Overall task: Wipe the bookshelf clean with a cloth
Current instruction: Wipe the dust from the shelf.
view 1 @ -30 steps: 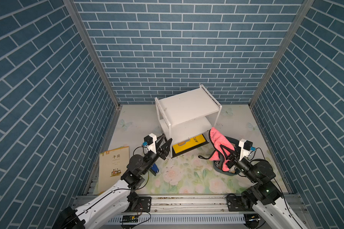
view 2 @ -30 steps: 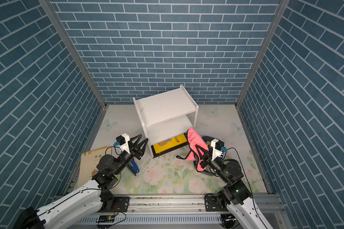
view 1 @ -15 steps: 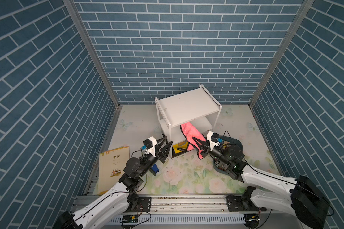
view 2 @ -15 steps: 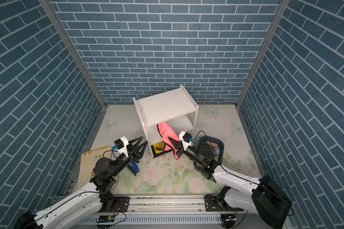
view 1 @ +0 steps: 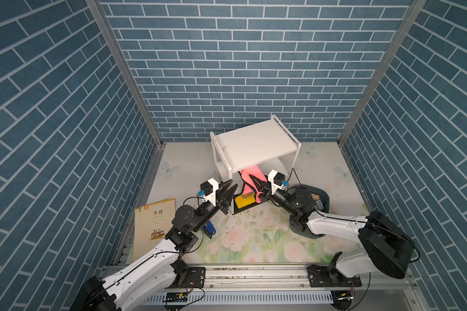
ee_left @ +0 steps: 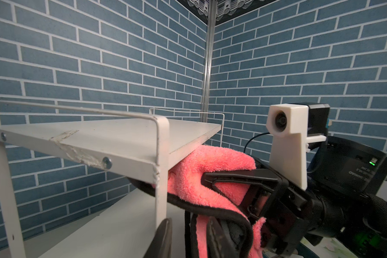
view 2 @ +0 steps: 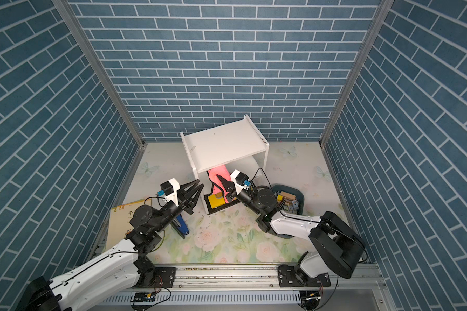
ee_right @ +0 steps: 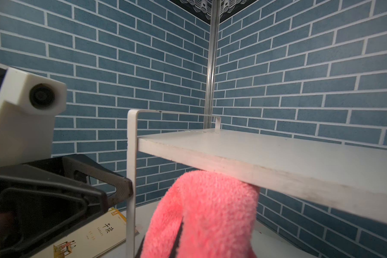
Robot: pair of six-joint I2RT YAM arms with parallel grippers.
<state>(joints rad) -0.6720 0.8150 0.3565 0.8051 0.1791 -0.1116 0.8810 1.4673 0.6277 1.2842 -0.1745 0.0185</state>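
We find the right gripper clamped shut on the cloth. The cloth sits bunched inside the bookshelf, under the near edge of the top board and above the lower tier. The left gripper stands partly open and empty, just beside the near left post.

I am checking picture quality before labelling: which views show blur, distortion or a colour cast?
Both top views: even light, sharp, but the wide lens makes the brick walls lean outward. Left wrist view: bookshelf and cloth crisp; the left pincer at the frame edge is blurred. Right wrist view: cloth soft, and it casts a pink tint on the bookshelf above it.
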